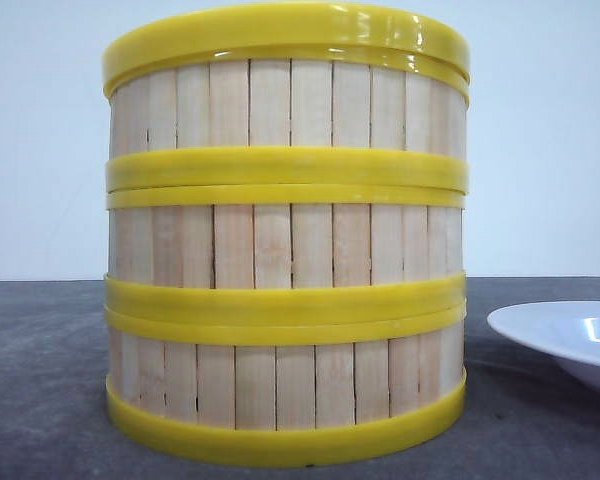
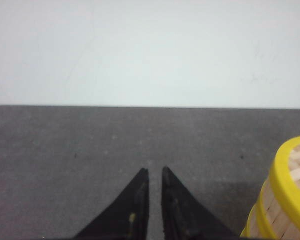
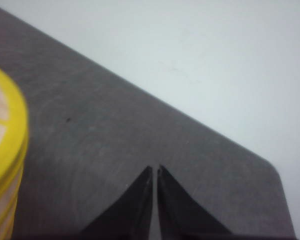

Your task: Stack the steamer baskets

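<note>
3 stacked steamer baskets [image 1: 286, 235], white plate [image 1: 570, 340] just right, grey table [image 1: 40, 380]

Dark grey table [image 1: 40, 400], matte, faintly speckled surface; one rounded corner visible in the right wrist view. White plate [image 1: 570, 340] rests on the table at the right edge of the front view, only partly in frame, glossy, shallow bowl with a broad rim. Plain pale wall [image 1: 540, 150] behind the table.
</note>
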`<control>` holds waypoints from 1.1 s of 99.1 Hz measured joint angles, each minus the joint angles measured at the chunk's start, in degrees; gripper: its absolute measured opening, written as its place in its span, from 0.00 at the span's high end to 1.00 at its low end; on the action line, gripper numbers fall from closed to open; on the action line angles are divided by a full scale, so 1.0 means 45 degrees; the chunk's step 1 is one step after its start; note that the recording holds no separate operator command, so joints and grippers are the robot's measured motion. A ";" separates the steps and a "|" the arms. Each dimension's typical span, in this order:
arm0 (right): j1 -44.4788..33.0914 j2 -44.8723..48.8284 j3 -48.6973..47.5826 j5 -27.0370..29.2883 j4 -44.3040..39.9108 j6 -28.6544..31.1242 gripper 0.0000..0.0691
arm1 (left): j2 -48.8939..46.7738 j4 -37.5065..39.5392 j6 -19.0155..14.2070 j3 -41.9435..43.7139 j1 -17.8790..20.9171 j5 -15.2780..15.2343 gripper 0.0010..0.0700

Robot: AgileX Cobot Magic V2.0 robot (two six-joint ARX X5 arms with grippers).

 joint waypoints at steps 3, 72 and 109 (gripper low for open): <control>-0.0039 -0.0165 0.0058 0.0015 0.0097 -0.0005 0.98 | 0.0005 -0.0019 -0.0029 0.0000 0.0000 0.0000 0.98; -0.0087 -0.1151 0.0131 0.0321 0.0325 0.0000 0.98 | 0.0005 -0.0019 -0.0034 0.0000 0.0000 0.0000 0.98; -0.3730 -0.4153 -0.3215 -0.3759 0.2021 0.0301 0.98 | 0.0005 -0.0019 -0.0039 0.0000 0.0000 0.0000 0.98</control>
